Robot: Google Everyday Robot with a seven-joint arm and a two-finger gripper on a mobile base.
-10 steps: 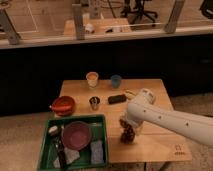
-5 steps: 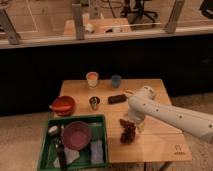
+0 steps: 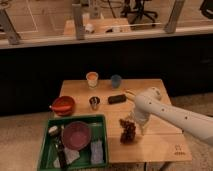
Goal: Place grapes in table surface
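We see the grapes [image 3: 128,132] lying on the tabletop [image 3: 161,141], toward its front edge and just right of the green tray [image 3: 46,151]. The end effector [image 3: 134,123] hangs at the end of the white arm [image 3: 172,116], which reaches in from the right. It sits just above and slightly right of the bunch, with its fingers spread apart rather than clamped. We cannot tell whether it touches the topmost grapes. Behind the bunch, a flat black object [image 3: 116,99] lies near the middle of the tabletop, with a small metal cup [image 3: 94,103] to its left. A red bowl [image 3: 63,105] sits at the left edge, and a tan cup [image 3: 92,79] and a blue cup [image 3: 116,81] stand at the back
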